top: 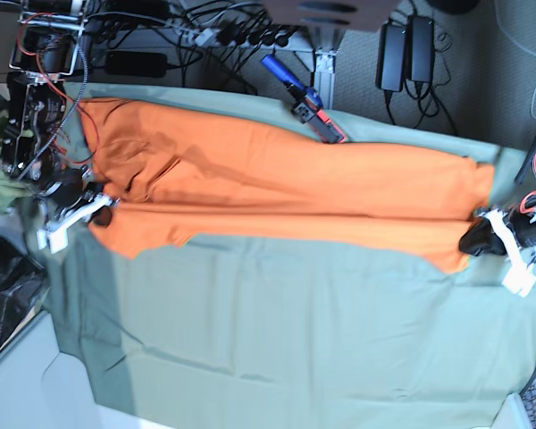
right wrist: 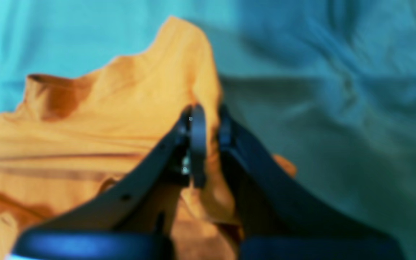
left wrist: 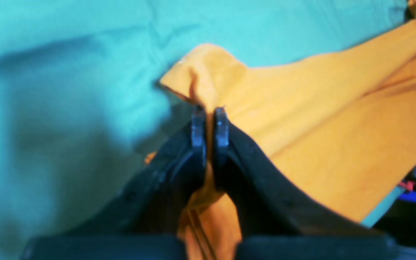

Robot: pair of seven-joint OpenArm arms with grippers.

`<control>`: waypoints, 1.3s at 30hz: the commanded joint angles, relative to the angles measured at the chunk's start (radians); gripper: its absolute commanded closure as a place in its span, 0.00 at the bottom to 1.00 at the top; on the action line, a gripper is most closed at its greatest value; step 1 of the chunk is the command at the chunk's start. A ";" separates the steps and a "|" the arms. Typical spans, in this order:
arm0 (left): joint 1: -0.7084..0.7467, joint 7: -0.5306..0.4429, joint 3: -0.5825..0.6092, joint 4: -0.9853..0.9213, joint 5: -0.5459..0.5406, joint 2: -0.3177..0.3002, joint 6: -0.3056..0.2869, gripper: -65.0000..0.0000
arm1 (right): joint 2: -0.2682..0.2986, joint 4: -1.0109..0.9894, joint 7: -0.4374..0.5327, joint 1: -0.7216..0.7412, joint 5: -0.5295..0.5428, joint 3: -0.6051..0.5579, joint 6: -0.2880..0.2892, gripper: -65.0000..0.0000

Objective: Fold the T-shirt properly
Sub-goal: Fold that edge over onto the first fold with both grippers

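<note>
Closest to you, the left gripper (left wrist: 209,119) has its jaws nearly together with a pinch of the T-shirt (left wrist: 320,144) caught between them, a peak of orange cloth standing up past the tips. The right gripper (right wrist: 208,126) is likewise closed down on a fold of the T-shirt (right wrist: 85,137), fabric bunched in the narrow gap. From the base view you see the left gripper (top: 482,237) and right gripper (top: 89,214) at opposite ends of the T-shirt (top: 277,192), which hangs or lies stretched in a long band across the far half of the sage-green table cloth (top: 295,331), with a fold line running its length. Judge the shirt light, soft and limp: it will sag and wrinkle wherever you leave it unsupported, and thin cotton can slip from a shallow pinch. Take it at corners or hems, holding both layers. Beyond the table edge sit power bricks (top: 399,43) and tangled cables
</note>
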 commanded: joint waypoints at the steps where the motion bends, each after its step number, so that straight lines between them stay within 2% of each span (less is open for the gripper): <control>1: -0.011 -0.018 -0.009 0.018 -0.014 -0.020 -0.016 1.00 | 0.024 0.027 0.019 -0.001 0.001 0.024 0.095 1.00; 9: 0.032 -0.014 -0.009 0.018 -0.014 -0.019 -0.016 1.00 | 0.021 0.055 0.021 -0.121 -0.004 0.039 0.093 1.00; 14: 0.043 -0.019 -0.009 0.018 -0.014 -0.019 -0.016 1.00 | 0.019 0.055 0.027 -0.140 -0.004 0.039 0.094 1.00; 15: 0.042 -0.021 -0.009 0.018 -0.014 -0.019 -0.016 1.00 | 0.018 0.055 0.027 -0.140 -0.004 0.039 0.094 0.88; 17: 0.042 -0.026 -0.009 0.018 -0.014 -0.019 -0.016 1.00 | 0.018 0.055 0.028 -0.139 -0.010 0.039 0.093 0.56; 18: 0.042 -0.026 -0.009 0.018 -0.014 -0.019 -0.016 1.00 | 0.018 0.055 0.028 -0.139 -0.021 0.039 0.093 0.44; 19: 0.042 -0.026 -0.009 0.018 -0.014 -0.019 -0.016 1.00 | 0.018 0.056 0.027 -0.140 -0.028 0.040 0.093 0.36; 20: 0.042 -0.026 -0.009 0.018 -0.013 -0.019 -0.016 1.00 | 0.018 0.059 0.027 -0.140 -0.031 0.044 0.093 0.34; 29: 0.043 -0.027 -0.009 0.018 -0.004 -0.008 -0.016 1.00 | 0.016 0.095 0.027 -0.138 0.008 0.190 0.093 0.35; 35: 0.042 -0.030 -0.008 0.018 -0.003 0.005 -0.016 1.00 | 0.009 0.109 0.066 -0.114 0.011 0.198 0.093 0.35; 39: 0.044 -0.029 -0.008 0.018 -0.004 0.005 -0.016 1.00 | -0.034 0.101 0.066 -0.054 0.006 0.197 0.095 0.35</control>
